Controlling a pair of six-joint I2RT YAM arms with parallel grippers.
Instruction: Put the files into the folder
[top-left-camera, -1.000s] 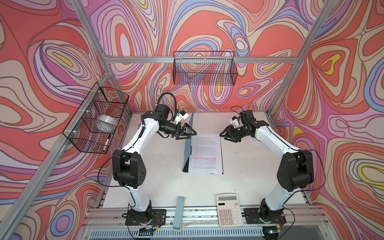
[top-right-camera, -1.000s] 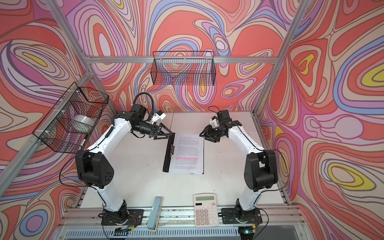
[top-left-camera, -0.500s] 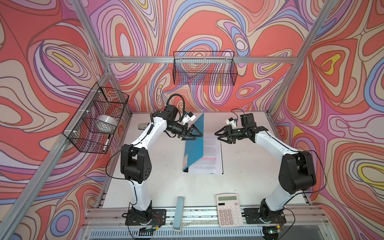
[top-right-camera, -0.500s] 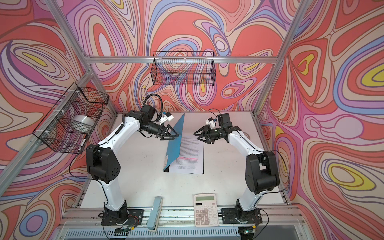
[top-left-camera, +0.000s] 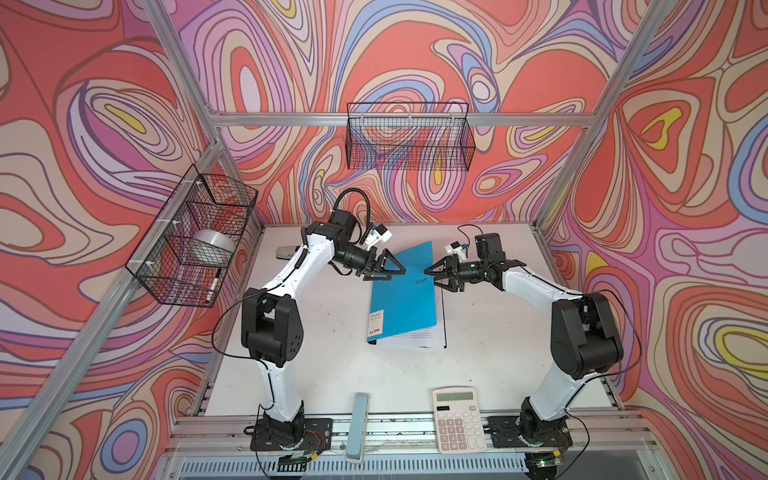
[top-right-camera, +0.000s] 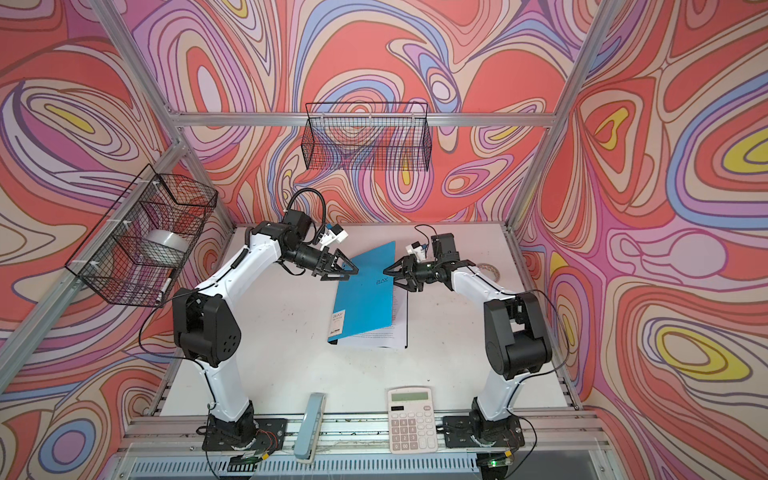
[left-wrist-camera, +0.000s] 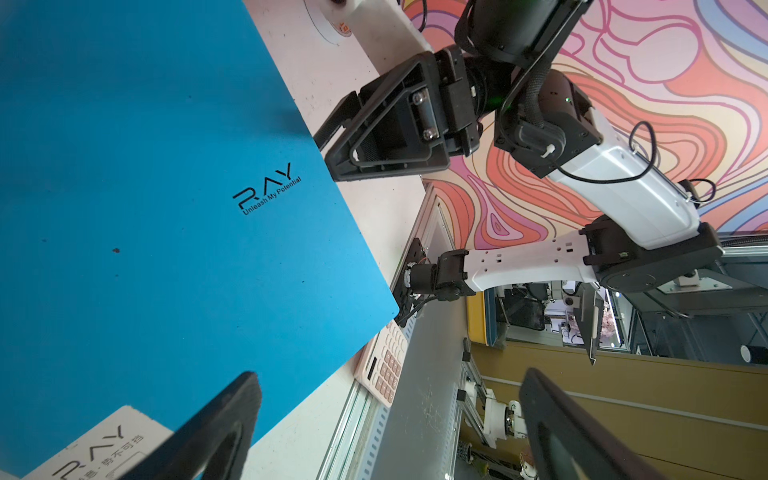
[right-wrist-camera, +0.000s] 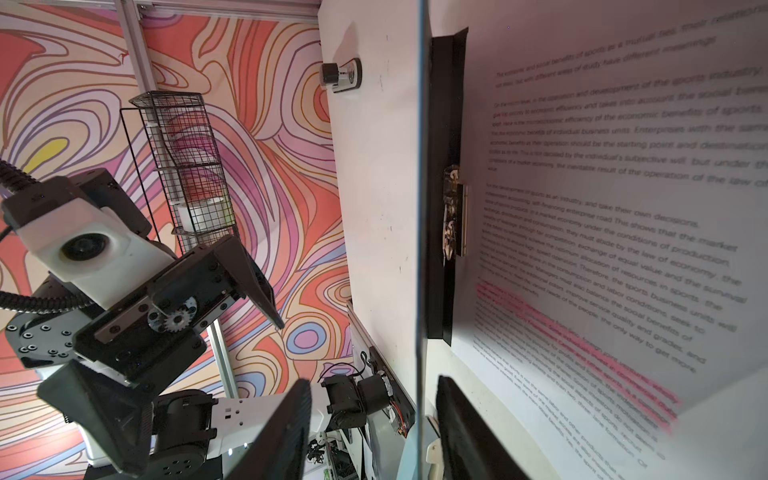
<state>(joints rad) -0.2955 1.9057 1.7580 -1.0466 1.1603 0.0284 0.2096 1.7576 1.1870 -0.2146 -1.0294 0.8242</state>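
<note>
White tabletop (top-left-camera: 332, 365) between swirl-patterned walls carries the bright blue flat folder (top-left-camera: 405, 299). Its cover is tilted partway over the white printed files (top-left-camera: 419, 340), which lie on its black inside. The right gripper (top-left-camera: 433, 279) straddles the cover's free edge, fingers half apart and not pinching it. The left gripper (top-left-camera: 390, 272) hovers beside the cover's outer face, fingers spread wide.

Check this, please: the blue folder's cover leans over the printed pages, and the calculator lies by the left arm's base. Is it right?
Not fully. The calculator lies by the right arm's base, as both top views show. The blue folder's cover does lean over the printed pages.
</note>
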